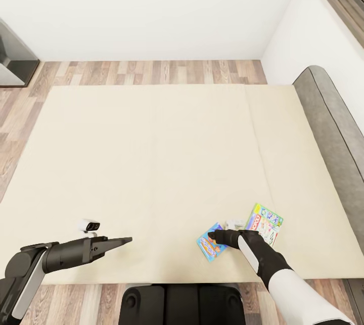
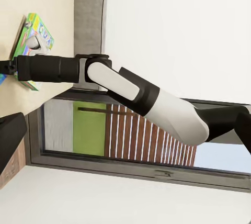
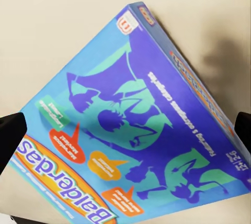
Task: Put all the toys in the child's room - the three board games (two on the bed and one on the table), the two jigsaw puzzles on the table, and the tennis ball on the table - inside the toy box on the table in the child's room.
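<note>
Two board games lie on the cream bed [image 1: 151, 163] near its front right corner. One is a blue Balderdash box [image 1: 209, 249], the other a green, multicoloured box [image 1: 266, 221] just right of it. My right gripper [image 1: 214, 237] hovers over the blue box [image 3: 130, 130], open, with a black fingertip [image 3: 10, 135] off each side of the box and no contact visible. My left gripper [image 1: 124, 240] reaches over the bed's front left part, open and empty, well clear of both games. The left wrist view catches the multicoloured box [image 2: 34, 25] behind my right forearm [image 2: 52, 68].
A grey padded headboard [image 1: 328, 127] runs along the bed's right side, with a white wall and window sill behind it. Wooden floor [image 1: 151, 71] shows beyond the bed. Dark furniture [image 1: 15, 62] stands at far left. My base [image 1: 182, 305] is against the bed's front edge.
</note>
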Available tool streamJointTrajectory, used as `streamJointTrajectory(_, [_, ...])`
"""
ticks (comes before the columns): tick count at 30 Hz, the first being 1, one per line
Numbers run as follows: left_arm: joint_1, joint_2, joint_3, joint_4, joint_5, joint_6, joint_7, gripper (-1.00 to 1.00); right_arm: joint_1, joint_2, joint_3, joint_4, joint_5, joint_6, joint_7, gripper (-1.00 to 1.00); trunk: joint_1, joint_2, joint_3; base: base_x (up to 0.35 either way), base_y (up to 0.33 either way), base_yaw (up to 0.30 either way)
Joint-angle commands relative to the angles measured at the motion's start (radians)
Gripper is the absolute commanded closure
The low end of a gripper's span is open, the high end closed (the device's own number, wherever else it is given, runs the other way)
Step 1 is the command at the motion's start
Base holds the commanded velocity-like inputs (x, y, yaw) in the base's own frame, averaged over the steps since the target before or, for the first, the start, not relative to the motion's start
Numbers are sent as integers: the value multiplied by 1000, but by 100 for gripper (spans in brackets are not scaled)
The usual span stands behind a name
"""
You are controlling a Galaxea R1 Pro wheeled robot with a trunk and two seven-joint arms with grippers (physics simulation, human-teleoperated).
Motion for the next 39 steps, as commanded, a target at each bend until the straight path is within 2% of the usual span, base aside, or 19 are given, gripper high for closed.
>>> streamJointTrajectory(1, [0, 0, 0, 0, 1, 10, -2, -100, 0, 0, 1, -1, -1, 5, 1, -100, 1, -1, -1, 0, 0, 0])
streamJointTrajectory(39, [0, 0, 0, 0, 1, 10, -2, -100, 0, 0, 1, -2, -1, 4, 1, -100, 1, -1, -1, 0, 16, 0])
